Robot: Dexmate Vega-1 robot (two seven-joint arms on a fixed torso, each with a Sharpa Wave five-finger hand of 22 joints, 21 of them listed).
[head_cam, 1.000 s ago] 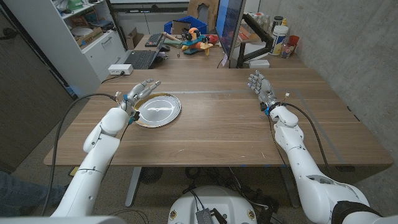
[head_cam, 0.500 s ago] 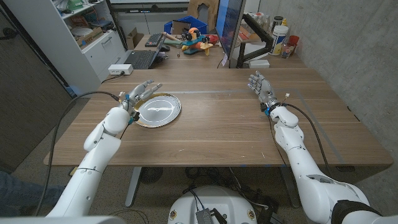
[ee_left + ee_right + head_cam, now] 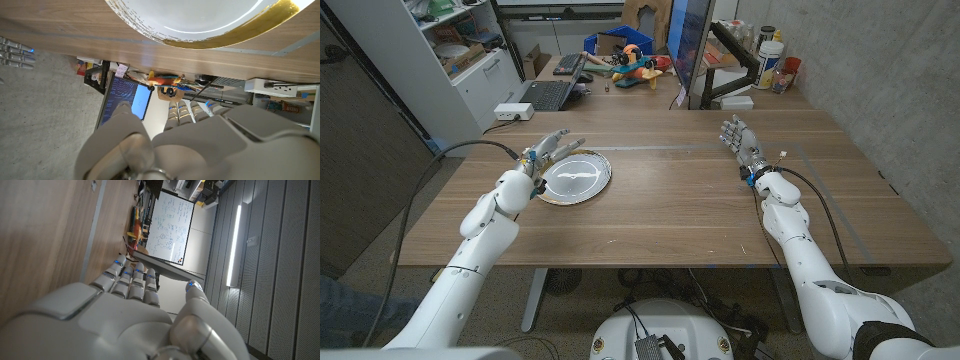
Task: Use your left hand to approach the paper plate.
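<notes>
The left hand (image 3: 544, 152) has moved slightly to the right and turned a little since a second ago, and its fingers now reach along the far left rim of the paper plate (image 3: 575, 177). The plate is round and shiny white with a gold ring around its edge. It lies flat on the left part of the brown wooden table (image 3: 680, 200), where it was before. The left hand's fingers are spread apart and hold nothing. They do not touch the plate. The right hand (image 3: 739, 139) waits on the right side, well apart from the plate, fingers straight and loose. Behind the table stand a laptop (image 3: 547, 93) and some bright toys (image 3: 638, 66).
</notes>
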